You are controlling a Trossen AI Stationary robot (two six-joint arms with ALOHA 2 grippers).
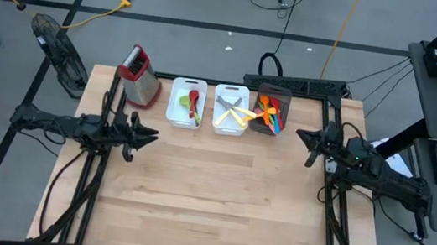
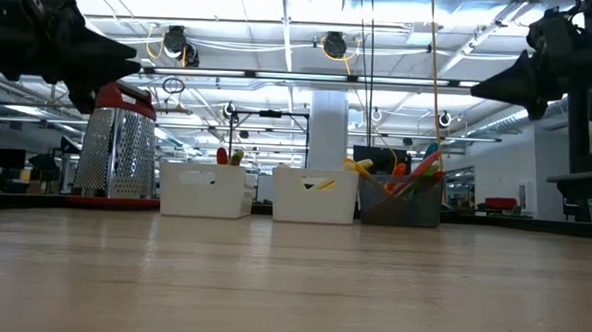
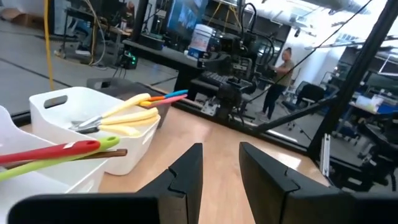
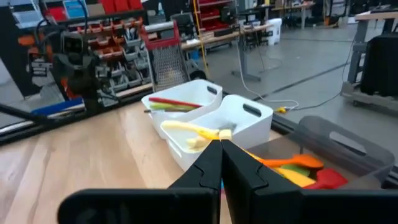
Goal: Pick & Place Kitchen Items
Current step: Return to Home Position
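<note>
Although both arms hang clear of the table point(image 1: 217, 198), the kitchen items point(image 1: 233, 113) are entered first: all those in view lie in three bins ranged between the two claws and off toward the far table edge, save a grater on bare wood. Left white bin point(image 1: 189, 81), nearest the left claw point(image 3: 220, 149): a red utensil point(image 3: 56, 151) and a green utensil point(image 3: 25, 169), lying together. Right white bin point(image 1: 233, 88), about midway between the claws: yellow-handled metal pieces point(image 1: 236, 115), overlapping. Dark bin point(image 1: 276, 89), nearest the right claw point(image 4: 220, 144): orange, red and blue utensils point(image 1: 268, 116), heaped. Handling, by judgement: light, stiff, slim; smooth plastic and metal are likely slippery; a piled piece may drag its neighbour; best taken across the handle near mid-length, where a free stretch shows. Left claw: fingers spread, nothing between them, level, pointing across the table toward the right arm, raised above the surface, with a red-topped grater point(image 1: 141, 78) near it on the far side. Right claw: fingers pressed together, holding nothing, level, pointing back toward the left arm, raised near the right table edge. Both arms are folded low over their own sides, judged a rest pose.
</note>
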